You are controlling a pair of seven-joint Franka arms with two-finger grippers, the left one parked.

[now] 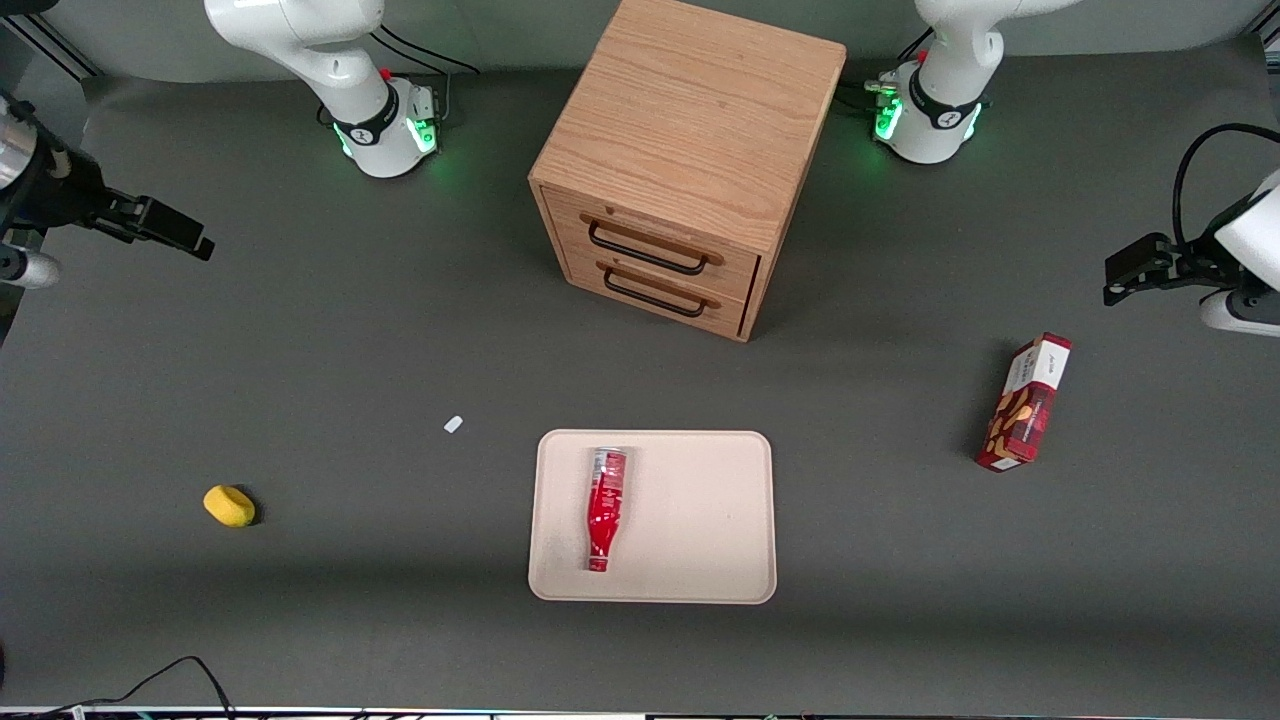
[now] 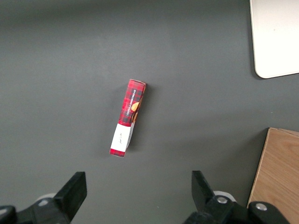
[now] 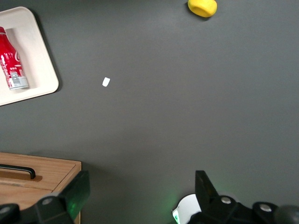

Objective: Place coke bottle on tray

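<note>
The small slim red coke bottle with white script (image 1: 606,508) (image 3: 10,60) lies on its side on the flat cream-beige rectangular tray (image 1: 700,520) (image 3: 35,51) (image 2: 275,37). It rests on the half of the tray toward the working arm's end of the table. Seen from the front camera, its silver base points to 12 o'clock and its narrow neck to 6 o'clock.

The right arm's tool (image 1: 178,236) (image 3: 140,184) hangs over the dark grey table (image 1: 350,350), well apart from the tray, at about 10 o'clock from it in the front view. Its two black fingers (image 3: 77,191) are spread wide with nothing between them.

From the tray in the front view:
- At 12 o'clock stands a light oak wooden cabinet with two black-handled drawers (image 1: 690,150).
- At about 2 o'clock, toward the parked arm's end, a red-and-white snack box (image 1: 1025,402) (image 2: 128,123) lies flat.
- At 9 o'clock, toward the working arm's end, sits a small rounded yellow lump (image 1: 229,505) (image 3: 202,7).
- A tiny white scrap (image 1: 453,424) (image 3: 106,82) lies near the tray's corner at about 10 o'clock.
</note>
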